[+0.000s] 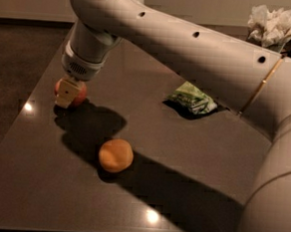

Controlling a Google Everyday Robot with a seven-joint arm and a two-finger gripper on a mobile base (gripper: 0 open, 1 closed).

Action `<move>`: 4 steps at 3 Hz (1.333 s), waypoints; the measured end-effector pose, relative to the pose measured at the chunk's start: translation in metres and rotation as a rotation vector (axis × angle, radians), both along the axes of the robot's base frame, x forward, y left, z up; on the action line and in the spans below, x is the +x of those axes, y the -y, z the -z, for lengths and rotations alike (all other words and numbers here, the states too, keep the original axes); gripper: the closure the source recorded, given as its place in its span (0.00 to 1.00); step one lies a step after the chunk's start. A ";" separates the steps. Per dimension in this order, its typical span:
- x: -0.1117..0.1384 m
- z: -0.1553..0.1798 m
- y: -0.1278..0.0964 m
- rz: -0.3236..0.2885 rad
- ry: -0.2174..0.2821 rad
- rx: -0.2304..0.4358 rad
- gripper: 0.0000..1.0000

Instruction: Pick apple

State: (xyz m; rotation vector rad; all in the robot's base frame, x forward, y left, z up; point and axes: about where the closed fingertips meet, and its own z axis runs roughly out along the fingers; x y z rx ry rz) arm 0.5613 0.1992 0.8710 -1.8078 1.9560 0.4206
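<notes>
Camera view: apple (80,94) was seen near the table's (36,180) left edge, well apart from the orange (116,155) and partly hidden by the gripper (67,92) positioned right at it. Whether it was gripped could not be told. Judged light, firm, smooth-skinned, prone to rolling; best taken across the widest middle.

cream hand (67,94) at red apple (80,93), orange fruit (116,155)

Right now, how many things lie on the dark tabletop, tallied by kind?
Round fruit: 2, the red apple and the orange fruit.
Green packet: 1.
Total: 3 on the table.
The pincer is down at the apple, toward the left of the picture.
</notes>
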 end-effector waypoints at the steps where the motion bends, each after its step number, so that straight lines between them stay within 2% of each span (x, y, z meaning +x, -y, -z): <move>1: 0.001 -0.028 0.019 -0.020 0.026 0.015 0.92; 2: 0.003 -0.073 0.032 -0.066 0.072 0.040 1.00; 3: 0.000 -0.103 0.039 -0.120 0.102 0.052 1.00; 4: 0.000 -0.107 0.039 -0.126 0.108 0.054 1.00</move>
